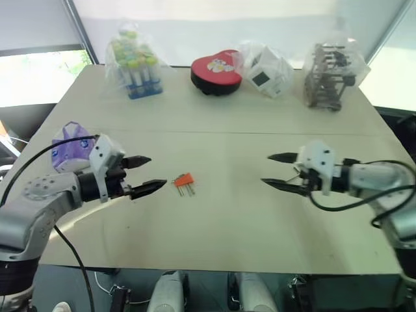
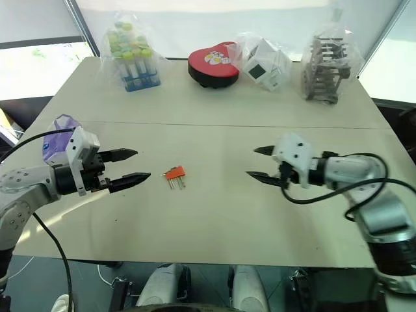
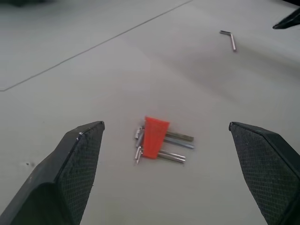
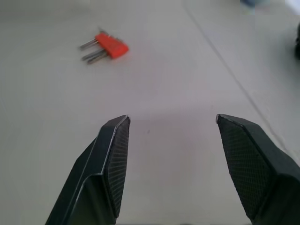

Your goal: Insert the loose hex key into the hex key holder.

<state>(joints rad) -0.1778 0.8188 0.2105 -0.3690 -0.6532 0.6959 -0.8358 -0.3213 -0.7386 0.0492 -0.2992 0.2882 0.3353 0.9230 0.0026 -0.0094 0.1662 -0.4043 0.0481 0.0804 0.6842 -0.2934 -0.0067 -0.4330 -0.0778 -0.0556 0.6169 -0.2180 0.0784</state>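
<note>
The hex key holder [image 1: 184, 181], a small orange-red block with several thin metal keys sticking out toward me, lies flat on the beige table [image 1: 221, 227] left of centre. Just to its left my left gripper [image 1: 146, 174] is open, pointing at it and not touching it; the left wrist view has the holder [image 3: 154, 137] lying between and ahead of the fingers. The loose hex key [image 3: 228, 38], a thin bent rod, lies on the table beyond the holder, near my right gripper's fingertip [image 3: 288, 21]. My right gripper [image 1: 266, 169] stands open and empty to the holder's right, facing the holder [image 4: 111, 45].
Along the table's far edge stand a bag of coloured tubes [image 1: 135, 62], a red heart-shaped box [image 1: 216, 71], a bagged white cube [image 1: 265, 68] and a bagged dark rack [image 1: 329, 75]. A purple and white bagged object [image 1: 70, 146] sits by my left arm. A seam [image 1: 227, 133] crosses the table.
</note>
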